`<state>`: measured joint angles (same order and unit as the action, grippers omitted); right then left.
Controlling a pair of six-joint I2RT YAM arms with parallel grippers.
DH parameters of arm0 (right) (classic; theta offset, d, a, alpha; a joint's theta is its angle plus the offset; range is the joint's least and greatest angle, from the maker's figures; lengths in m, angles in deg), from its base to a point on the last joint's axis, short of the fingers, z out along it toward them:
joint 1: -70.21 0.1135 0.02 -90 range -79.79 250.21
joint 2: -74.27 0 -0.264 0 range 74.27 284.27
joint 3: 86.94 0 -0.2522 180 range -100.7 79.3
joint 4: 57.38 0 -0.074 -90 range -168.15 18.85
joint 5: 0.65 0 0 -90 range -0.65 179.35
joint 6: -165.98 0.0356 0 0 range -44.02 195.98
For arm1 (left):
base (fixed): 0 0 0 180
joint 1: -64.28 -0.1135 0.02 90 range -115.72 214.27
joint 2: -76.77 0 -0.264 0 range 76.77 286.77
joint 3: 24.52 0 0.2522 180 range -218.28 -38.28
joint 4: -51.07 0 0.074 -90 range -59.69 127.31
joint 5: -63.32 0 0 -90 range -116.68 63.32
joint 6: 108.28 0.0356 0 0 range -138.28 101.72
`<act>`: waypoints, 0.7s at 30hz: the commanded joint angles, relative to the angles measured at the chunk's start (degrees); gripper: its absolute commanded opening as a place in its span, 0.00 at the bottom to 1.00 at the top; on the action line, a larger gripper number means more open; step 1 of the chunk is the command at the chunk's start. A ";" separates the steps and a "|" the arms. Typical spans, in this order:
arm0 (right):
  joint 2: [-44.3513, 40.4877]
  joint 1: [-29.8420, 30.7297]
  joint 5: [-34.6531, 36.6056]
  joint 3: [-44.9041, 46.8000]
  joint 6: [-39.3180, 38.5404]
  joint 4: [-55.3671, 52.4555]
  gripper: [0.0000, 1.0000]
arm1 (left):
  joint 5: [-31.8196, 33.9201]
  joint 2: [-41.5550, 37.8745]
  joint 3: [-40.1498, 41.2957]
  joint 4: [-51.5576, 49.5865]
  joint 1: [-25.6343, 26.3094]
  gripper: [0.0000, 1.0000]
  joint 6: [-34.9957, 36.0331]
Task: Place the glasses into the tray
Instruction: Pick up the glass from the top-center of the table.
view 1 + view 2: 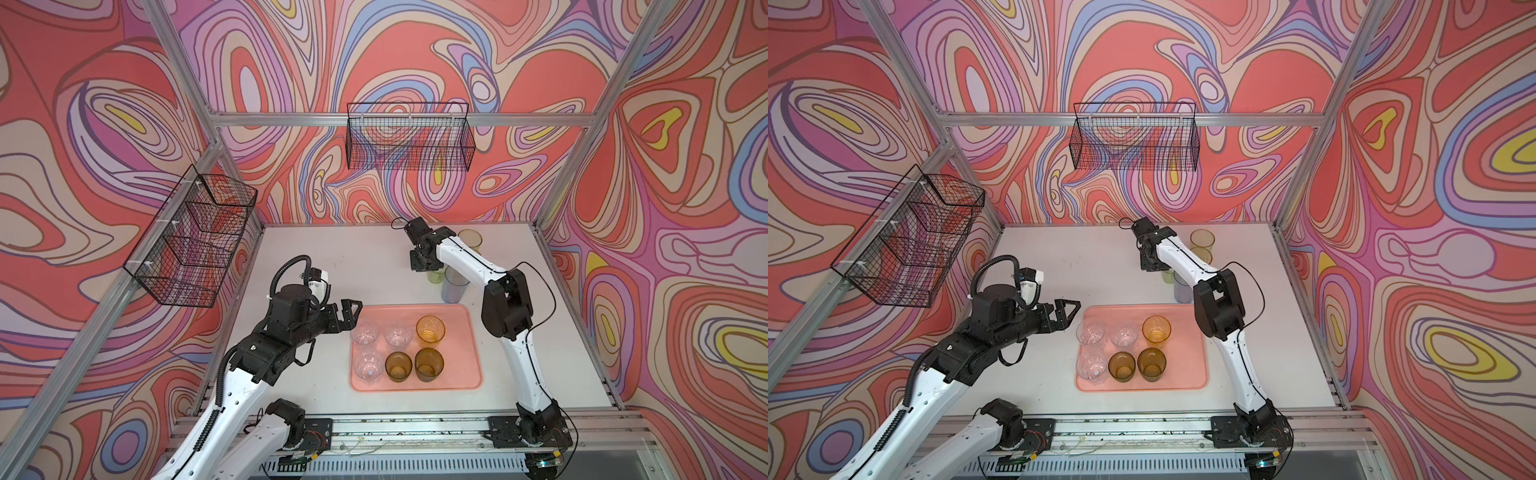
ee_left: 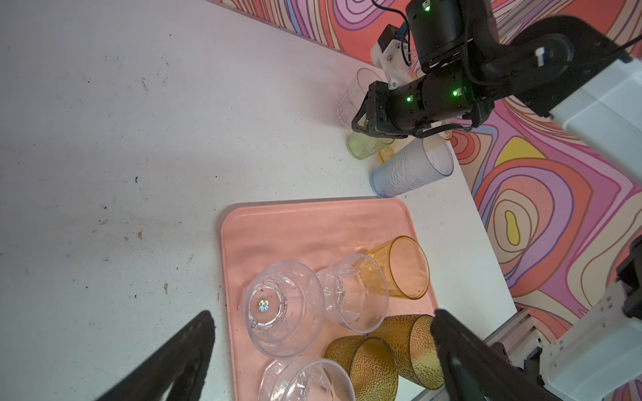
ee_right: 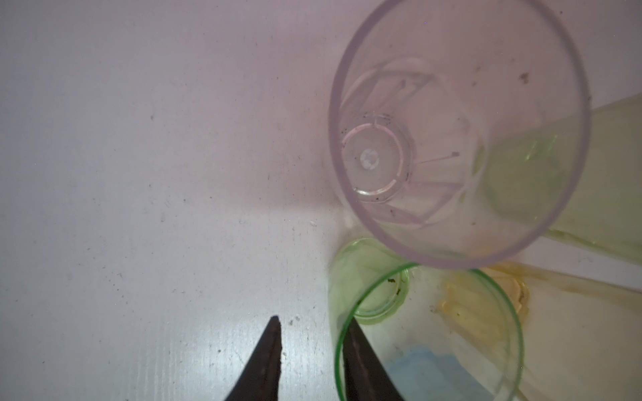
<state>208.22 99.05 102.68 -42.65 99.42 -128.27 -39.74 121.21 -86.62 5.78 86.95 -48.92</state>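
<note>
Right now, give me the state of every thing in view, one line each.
tray: on the table, six glasses standing inside
right hand: open, astride the green glass rim
green glass: upright on table, not yet gripped
left hand: open, empty, beside tray
blue-grey glass: upright on table
clear glass: upright beside green glass
yellow glasses: upright, partly hidden

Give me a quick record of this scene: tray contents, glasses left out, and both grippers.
container: salmon-pink tray, holding six
on tray: three clear glasses, one amber glass, two olive-brown glasses
off tray: green glass, blue-grey glass, lone clear glass, two yellow glasses, clustered
left gripper: open, beside tray
right gripper: jaws astride green glass's rim, gap showing
</note>
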 commanded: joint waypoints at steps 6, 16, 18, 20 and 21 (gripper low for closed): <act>0.42 -0.25 -2.82 -0.13 0.14 1.12 0.21 | -0.04 0.03 0.17 -0.49 0.18 1.00 0.15; -0.43 -0.25 -5.94 1.44 0.59 2.54 0.18 | -0.35 0.03 0.26 -0.38 0.19 1.00 0.13; -0.36 -0.28 -5.95 1.63 0.59 2.60 0.18 | -0.36 0.03 0.28 -0.23 0.25 1.00 0.07; -0.14 -0.25 -6.11 1.63 0.48 2.50 0.18 | -0.48 0.13 0.27 -0.22 0.18 1.00 0.10; -0.01 -0.29 -6.27 1.54 0.51 2.39 0.18 | -0.55 0.16 0.28 -0.29 0.22 1.00 0.07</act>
<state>208.20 99.03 97.19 -41.60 99.60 -126.32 -39.81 121.21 -86.62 5.80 86.95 -48.92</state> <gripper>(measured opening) 0.178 0.999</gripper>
